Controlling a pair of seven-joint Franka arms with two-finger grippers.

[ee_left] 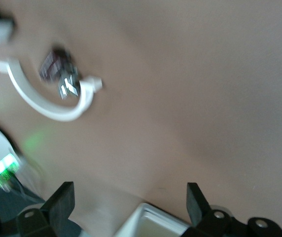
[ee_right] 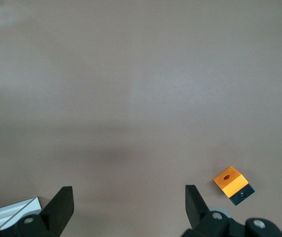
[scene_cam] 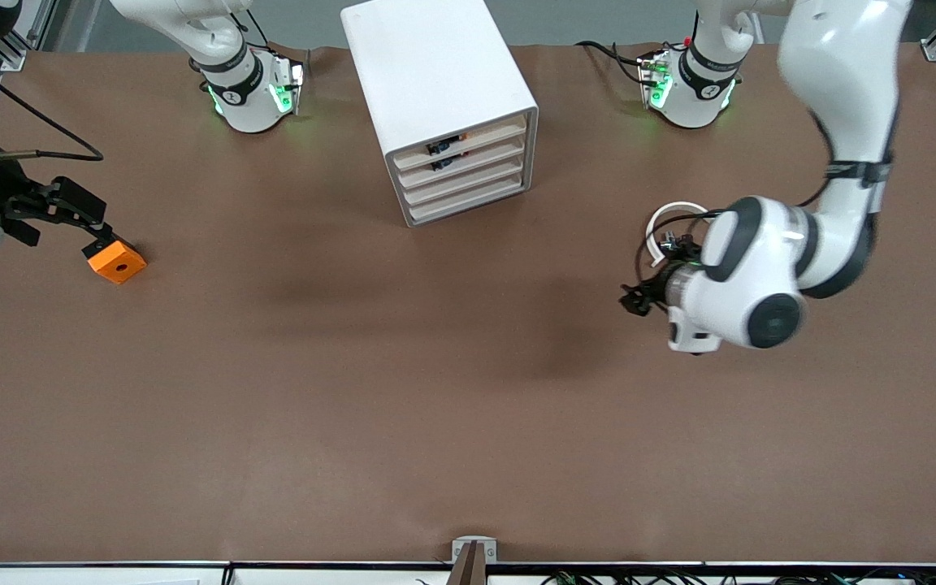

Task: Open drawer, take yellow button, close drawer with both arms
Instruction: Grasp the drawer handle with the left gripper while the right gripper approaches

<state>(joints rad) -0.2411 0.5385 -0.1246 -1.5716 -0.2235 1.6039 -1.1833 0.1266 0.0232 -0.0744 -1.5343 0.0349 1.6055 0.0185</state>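
Note:
The white cabinet (scene_cam: 435, 73) stands at the middle of the table's robot edge. Its top drawer (scene_cam: 468, 143) sits flush with the three drawers below it, and small dark parts show in the gap above its front. The button is hidden. My left gripper (scene_cam: 637, 301) is open and empty above the table toward the left arm's end; in the left wrist view (ee_left: 131, 190) a cabinet corner (ee_left: 153, 222) shows between its fingers. My right gripper (scene_cam: 63, 236) is open and empty high over the right arm's end of the table, as the right wrist view (ee_right: 128, 192) shows.
An orange square block (scene_cam: 116, 262) with a black hole lies beside the right gripper and shows in the right wrist view (ee_right: 233, 183). A white curved strip (scene_cam: 673, 211) with black-brown parts (scene_cam: 671, 241) lies by the left hand, also in the left wrist view (ee_left: 47, 106).

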